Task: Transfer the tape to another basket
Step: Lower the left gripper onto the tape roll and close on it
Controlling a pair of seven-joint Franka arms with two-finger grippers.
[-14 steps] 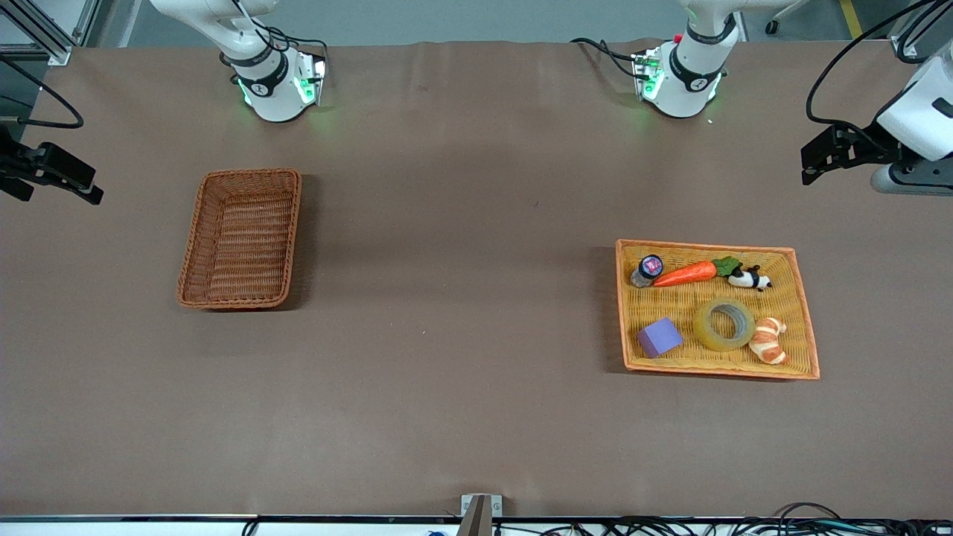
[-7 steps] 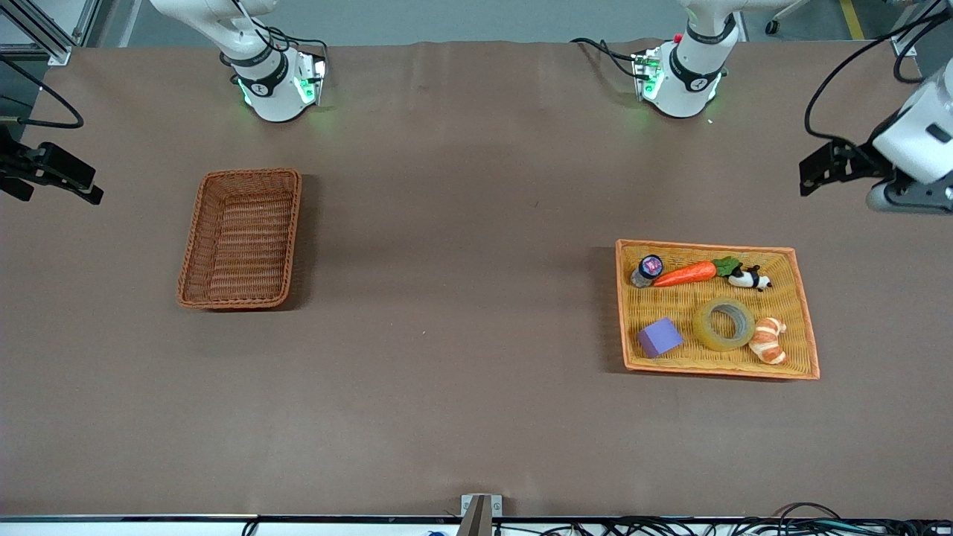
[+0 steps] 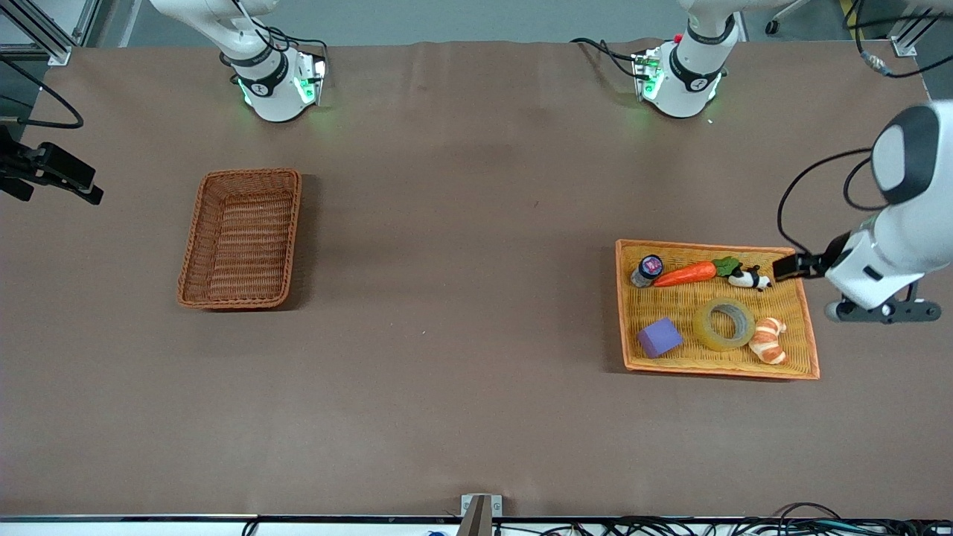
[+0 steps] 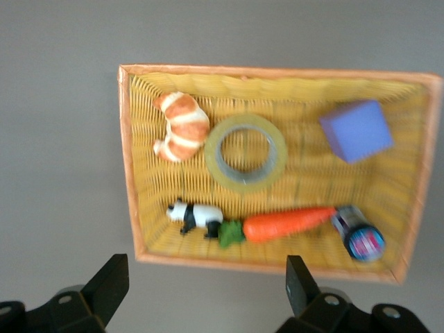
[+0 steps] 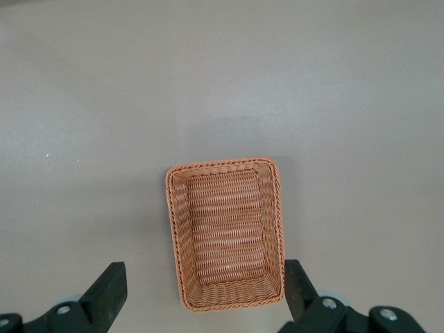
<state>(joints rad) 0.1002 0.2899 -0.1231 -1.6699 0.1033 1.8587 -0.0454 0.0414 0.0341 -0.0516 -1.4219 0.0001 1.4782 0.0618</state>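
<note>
Tape (image 3: 724,324) in tray (image 3: 808,339), between cube (image 3: 659,336) and croissant (image 3: 768,339); basket (image 3: 240,238) well apart.

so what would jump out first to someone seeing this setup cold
The yellow tray at the left arm's end of the table, crowded with a carrot, a croissant, a purple block and the tape. The left gripper hangs open over that tray's edge. The brown basket sits at the right arm's end.
</note>
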